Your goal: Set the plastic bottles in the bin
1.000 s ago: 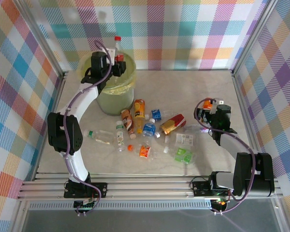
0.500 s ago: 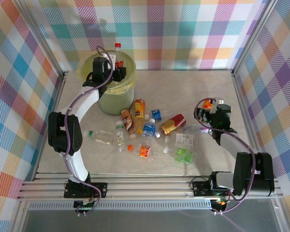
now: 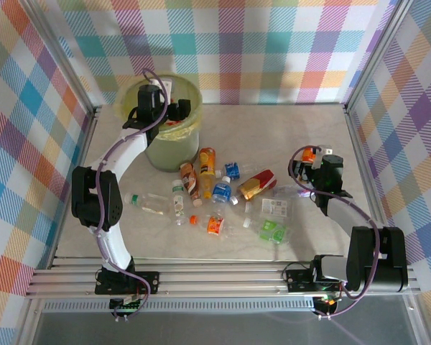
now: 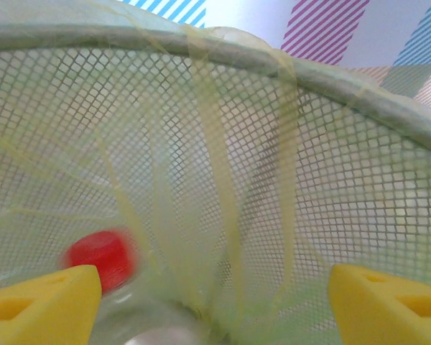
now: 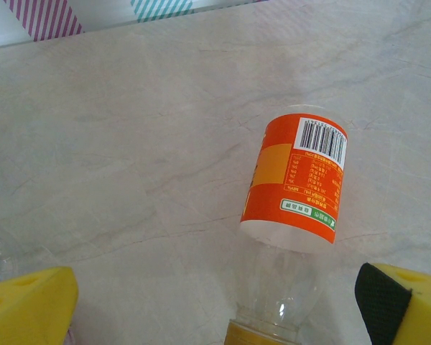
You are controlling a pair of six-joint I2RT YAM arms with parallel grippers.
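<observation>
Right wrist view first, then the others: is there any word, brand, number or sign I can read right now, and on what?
No text is clear enough to quote.
Orange-label bottle, right wrist view: a barcode with digits too small to read; small print and a green strip of characters, both blurred.
Loose plastic bottles, top view: labels too small to read.
Bin, left wrist view: no writing.

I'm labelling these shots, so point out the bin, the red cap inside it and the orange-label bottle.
bin (image 3: 174, 151), top view, side wall
red cap (image 4: 103, 251), left wrist view, its middle
orange-label bottle (image 5: 294, 183), right wrist view, its label
</observation>
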